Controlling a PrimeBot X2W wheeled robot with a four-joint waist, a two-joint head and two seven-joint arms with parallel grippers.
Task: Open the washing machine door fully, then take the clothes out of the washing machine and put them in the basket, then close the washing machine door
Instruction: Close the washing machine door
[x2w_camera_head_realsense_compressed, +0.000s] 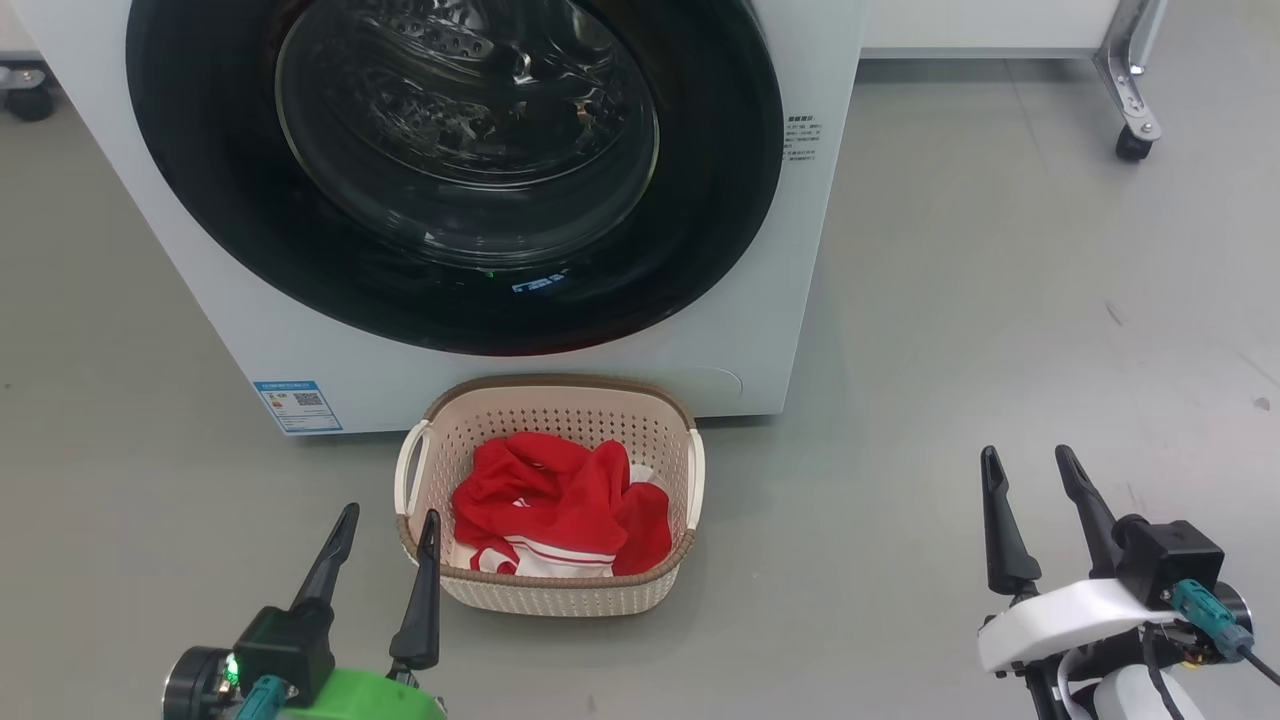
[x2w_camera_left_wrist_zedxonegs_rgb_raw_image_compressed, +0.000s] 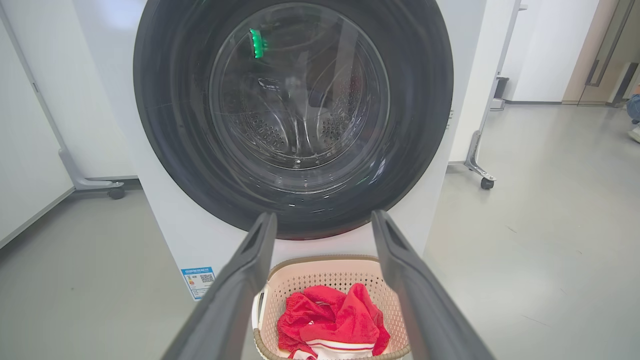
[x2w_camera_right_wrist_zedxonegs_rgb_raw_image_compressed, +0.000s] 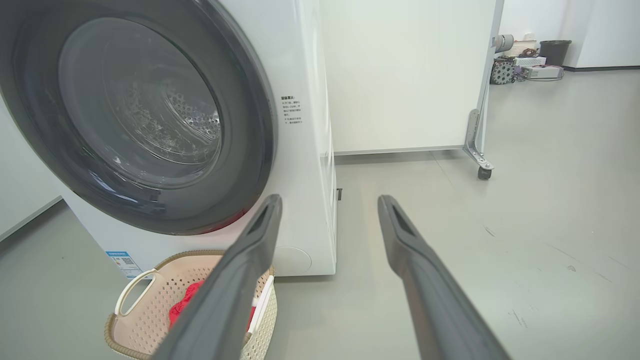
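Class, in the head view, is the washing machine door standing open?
No: the washing machine door lies flat against the front of the washing machine, no gap round its black rim.

Bright, even overhead light; soft shadows on the floor (x2w_camera_head_realsense_compressed: 950, 300). Reflections glare on the washing machine door (x2w_camera_head_realsense_compressed: 455, 170). Wrist views bend straight lines near the edges; all frames sharp.

White washing machine (x2w_camera_head_realsense_compressed: 300, 350), washing machine door (x2w_camera_head_realsense_compressed: 455, 150) rim glossy black, blue label (x2w_camera_head_realsense_compressed: 297, 405) on its lower front. Before it: cream perforated basket (x2w_camera_head_realsense_compressed: 560, 592), brown woven rim; red clothes (x2w_camera_head_realsense_compressed: 560, 500), white stripes. Floor (x2w_camera_head_realsense_compressed: 1000, 300) grey.
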